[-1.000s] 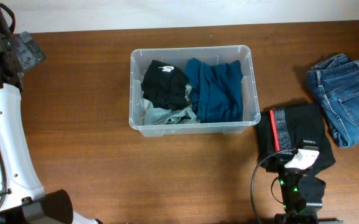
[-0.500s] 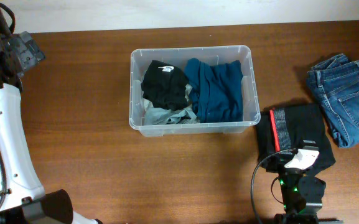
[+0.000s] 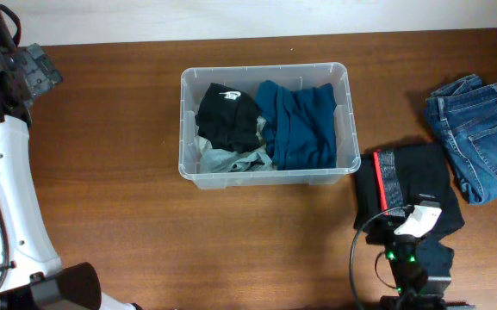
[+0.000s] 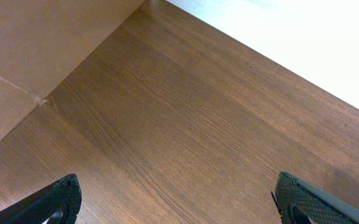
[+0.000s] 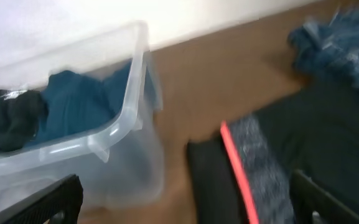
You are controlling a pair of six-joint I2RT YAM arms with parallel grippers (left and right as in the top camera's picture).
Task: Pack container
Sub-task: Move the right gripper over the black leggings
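The clear plastic container [image 3: 185, 129] stands at the table's middle back. It holds a black garment [image 3: 226, 116], a teal garment [image 3: 301, 125] and a grey one [image 3: 222, 160]. A folded black garment with a red stripe [image 3: 412, 176] lies right of it, and folded jeans [image 3: 481, 133] lie at far right. My right gripper [image 5: 188, 205] is open and empty, low over the striped garment's [image 5: 279, 155] near edge, with the container [image 5: 126, 106] to its left. My left gripper [image 4: 179, 202] is open and empty over bare wood at far left.
The left arm [image 3: 11, 77] stands at the table's far left edge. The right arm [image 3: 413, 232] is at the front edge, over the striped garment. A light wall runs along the table's back edge [image 4: 279, 37]. The jeans show at upper right in the right wrist view [image 5: 344, 43].
The right arm has shifted slightly toward the front edge, and its wrist view is blurred. The left arm and the clothes have not moved.
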